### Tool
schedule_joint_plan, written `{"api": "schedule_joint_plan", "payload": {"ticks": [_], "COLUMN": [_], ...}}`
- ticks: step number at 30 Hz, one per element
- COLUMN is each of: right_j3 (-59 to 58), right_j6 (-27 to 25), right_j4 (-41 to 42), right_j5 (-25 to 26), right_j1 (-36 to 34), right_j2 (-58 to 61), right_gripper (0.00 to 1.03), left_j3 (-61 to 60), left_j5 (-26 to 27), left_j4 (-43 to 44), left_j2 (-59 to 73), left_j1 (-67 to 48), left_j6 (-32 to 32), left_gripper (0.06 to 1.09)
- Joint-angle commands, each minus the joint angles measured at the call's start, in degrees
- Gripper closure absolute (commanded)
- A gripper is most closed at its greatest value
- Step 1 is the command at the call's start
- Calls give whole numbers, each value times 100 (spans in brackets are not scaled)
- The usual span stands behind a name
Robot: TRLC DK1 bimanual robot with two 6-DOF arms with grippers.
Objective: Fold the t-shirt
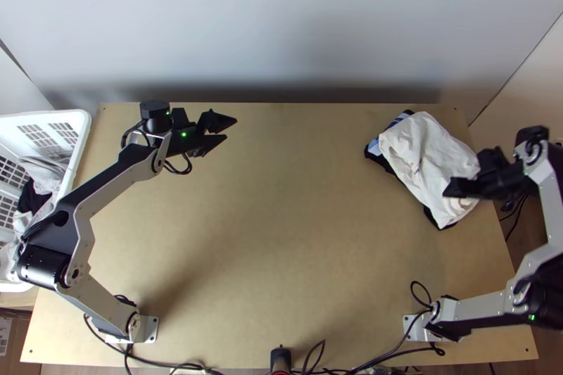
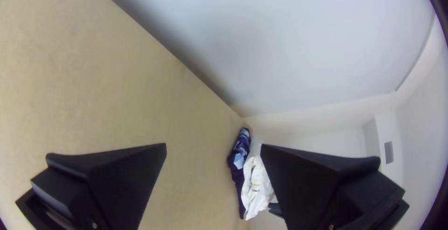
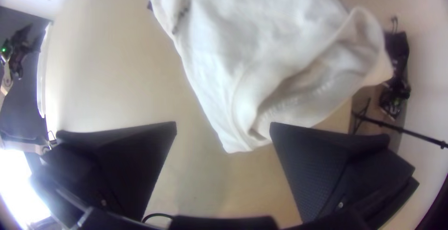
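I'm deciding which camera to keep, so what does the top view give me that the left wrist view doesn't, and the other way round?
Top view: the white laundry basket with clothes in it, and the arms' left base and right base.

Left wrist view: a small grey rectangular panel on a far white wall.

Both: the white t-shirt lying rumpled on a dark garment with blue patches, the wooden table and the open left gripper.

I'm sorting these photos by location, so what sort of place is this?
Probably a robotics lab or test bench: a left arm and right arm stand on a wooden table, with a laundry basket at its side.
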Motion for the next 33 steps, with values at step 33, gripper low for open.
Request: {"api": "schedule_joint_plan", "payload": {"ticks": [33], "right_j3": [-1019], "right_j6": [260], "right_j4": [5563], "right_j5": [1300], "right_j1": [1481], "right_j2": [248], "right_gripper": [6], "left_j3": [-125], "left_j5": [-99], "left_j4": [-245], "left_j2": [-149], "left_j1": [221], "left_j6": [253], "left_gripper": [10]}}
